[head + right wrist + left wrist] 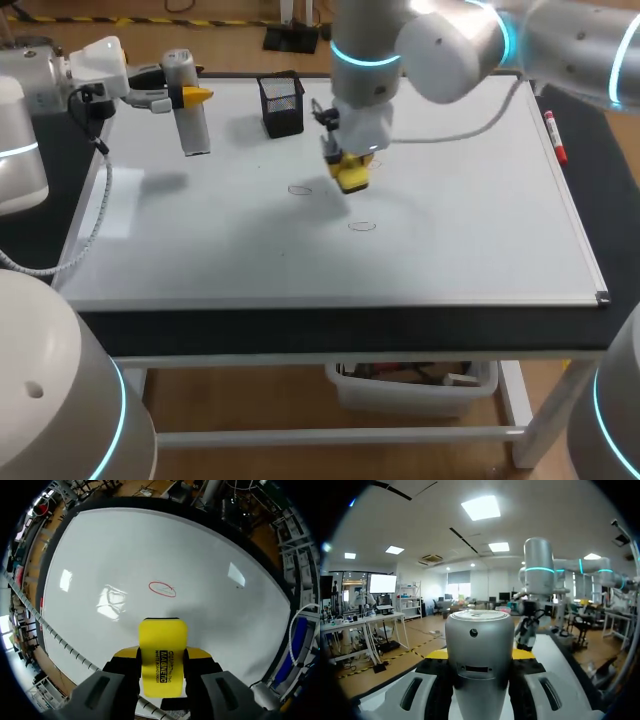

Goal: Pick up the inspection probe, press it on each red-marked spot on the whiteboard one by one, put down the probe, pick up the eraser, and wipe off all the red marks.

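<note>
Eraser [352,175]: yellow block, clamped between the two fingers of the right hand [161,655], low over the middle of the whiteboard [470,220]; contact with the board cannot be confirmed.

Probe [190,110]: grey cylinder, clamped in the left hand [479,654], near the board's far left corner; it is not set down, though the task puts that before the eraser; whether its lower end rests on the board cannot be told.

Marks: one mark [300,190] just left of the eraser; a second mark [362,226] nearer the front edge; a third just right of the eraser; all unwiped ovals; the right wrist view shows one red oval ahead of the eraser, apart from it.

Step in hand, by judgement: the wipe, at its start or barely begun.

Next move calls for: the eraser's flat face square on the board; a stroke across the nearest oval with steady pressure; the same for the other two; the path kept off the mesh holder [282,105] at the far edge.

Writing: print in three lines on the eraser's yellow face, not transcribed here; the probe shows a small dark slot, no legible label; the red pen [555,137] on the tabletop [340,328] beside the board's right edge shows nothing readable.
</note>
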Tool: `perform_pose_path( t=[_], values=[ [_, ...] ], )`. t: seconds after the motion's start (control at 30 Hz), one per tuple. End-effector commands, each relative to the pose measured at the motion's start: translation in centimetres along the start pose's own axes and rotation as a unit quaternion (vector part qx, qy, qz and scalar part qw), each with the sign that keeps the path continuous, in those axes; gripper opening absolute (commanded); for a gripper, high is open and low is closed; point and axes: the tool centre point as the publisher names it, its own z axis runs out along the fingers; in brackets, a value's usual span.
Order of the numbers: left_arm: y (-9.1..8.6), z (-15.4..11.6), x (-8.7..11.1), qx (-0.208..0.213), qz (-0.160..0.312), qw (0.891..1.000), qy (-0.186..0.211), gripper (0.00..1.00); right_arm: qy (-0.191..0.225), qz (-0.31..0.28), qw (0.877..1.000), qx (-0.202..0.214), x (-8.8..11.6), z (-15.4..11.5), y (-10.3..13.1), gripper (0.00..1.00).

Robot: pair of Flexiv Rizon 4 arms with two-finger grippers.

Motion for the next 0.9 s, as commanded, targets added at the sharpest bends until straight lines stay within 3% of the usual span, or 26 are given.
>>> perform_pose_path(
  t=[0.03,0.4,0.9],
  values=[
    [0.0,0.0,0.0,0.001,0.001,1.000,0.000,0.00,0.013,-0.006,1.000,-0.009,-2.8,0.8,-1.2,0.00],
    [0.0,0.0,0.0,0.001,0.001,1.000,0.000,0.00,-0.005,-0.017,1.000,-0.017,-6.6,2.7,-2.4,0.00],
    [0.0,0.0,0.0,0.001,0.001,1.000,0.000,0.00,-0.015,-0.029,0.999,-0.010,-8.5,4.3,-2.5,0.00]
  ],
)
